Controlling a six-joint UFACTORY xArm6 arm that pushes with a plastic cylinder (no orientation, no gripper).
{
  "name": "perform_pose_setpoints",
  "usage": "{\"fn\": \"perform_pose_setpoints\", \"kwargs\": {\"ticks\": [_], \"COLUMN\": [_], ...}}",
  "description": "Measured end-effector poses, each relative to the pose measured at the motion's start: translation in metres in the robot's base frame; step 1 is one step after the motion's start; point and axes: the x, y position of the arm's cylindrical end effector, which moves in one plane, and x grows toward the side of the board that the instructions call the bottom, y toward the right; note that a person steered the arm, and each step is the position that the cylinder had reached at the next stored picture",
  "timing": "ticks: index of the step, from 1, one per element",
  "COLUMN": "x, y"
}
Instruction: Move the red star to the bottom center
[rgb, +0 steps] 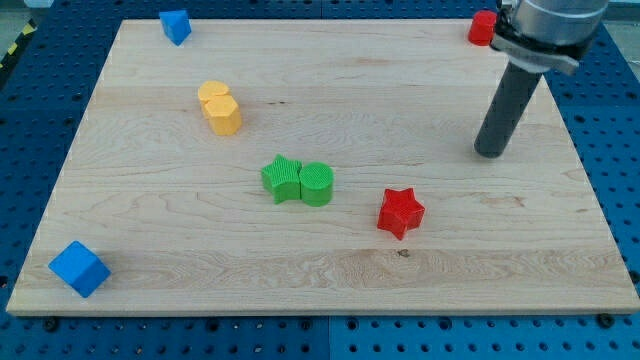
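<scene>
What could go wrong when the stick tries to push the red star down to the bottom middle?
1. My tip is up and to the view's right of the red star; an off-centre push might spin it or let it slip aside.
2. The green cylinder and green star sit just to the view's left, so a leftward shove could knock them.

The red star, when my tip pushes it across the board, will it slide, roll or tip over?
The red star sits low and flat, so it will probably slide, not tip. Its points suggest that an off-centre push would spin it. My tip stands apart from it, toward the view's upper right.
</scene>
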Motion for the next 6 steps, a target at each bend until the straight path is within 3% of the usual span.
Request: {"fn": "perform_pose_setpoints", "kwargs": {"ticks": [3, 6], "x": [0.077, 0.134], "y": [-0.125, -0.138]}}
